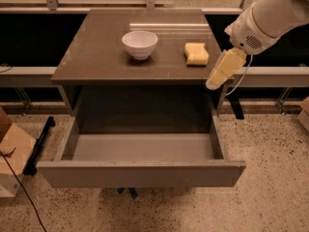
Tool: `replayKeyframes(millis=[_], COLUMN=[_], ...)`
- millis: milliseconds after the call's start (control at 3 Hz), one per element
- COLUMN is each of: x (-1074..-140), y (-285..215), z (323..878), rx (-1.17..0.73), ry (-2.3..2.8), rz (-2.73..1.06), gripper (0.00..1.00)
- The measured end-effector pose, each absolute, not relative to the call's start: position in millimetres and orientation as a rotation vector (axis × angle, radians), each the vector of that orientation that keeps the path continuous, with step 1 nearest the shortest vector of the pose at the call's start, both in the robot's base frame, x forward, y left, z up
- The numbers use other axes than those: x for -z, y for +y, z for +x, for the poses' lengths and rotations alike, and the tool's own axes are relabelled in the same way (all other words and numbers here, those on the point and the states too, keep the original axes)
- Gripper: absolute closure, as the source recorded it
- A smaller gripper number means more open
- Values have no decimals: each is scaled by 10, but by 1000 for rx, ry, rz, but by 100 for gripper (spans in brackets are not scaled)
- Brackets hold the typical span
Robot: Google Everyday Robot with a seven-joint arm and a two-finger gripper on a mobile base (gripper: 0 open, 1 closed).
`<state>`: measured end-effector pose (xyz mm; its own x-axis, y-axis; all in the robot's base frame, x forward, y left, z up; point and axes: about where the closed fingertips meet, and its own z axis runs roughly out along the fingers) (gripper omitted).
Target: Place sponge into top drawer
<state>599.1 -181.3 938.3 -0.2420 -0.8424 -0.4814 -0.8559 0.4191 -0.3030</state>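
The sponge [197,53], a pale-yellow soft block, lies on the brown-grey table [101,57] at the right, to the right of the white bowl [140,43]. The top drawer [140,173] is pulled out below the table top, grey and with nothing visible inside. My gripper [217,77], with pale-yellow pads, hangs from the white arm [263,18] at the table's right front corner, just right of and in front of the sponge, not touching it.
A cardboard box [12,151] and a black cable lie on the speckled floor at the left. A dark rail and window ledge run behind the table. A black bar [41,139] lies beside the drawer's left side.
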Motion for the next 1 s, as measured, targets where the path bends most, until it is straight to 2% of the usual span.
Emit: replayKeyframes(millis=[667,1000], x=[-9403,-9196], y=[-1620,-1656], z=[6768,7155], rx=[-41,-124], ry=[2044,2068], rz=[-1206,-1088], gripper=[0,0])
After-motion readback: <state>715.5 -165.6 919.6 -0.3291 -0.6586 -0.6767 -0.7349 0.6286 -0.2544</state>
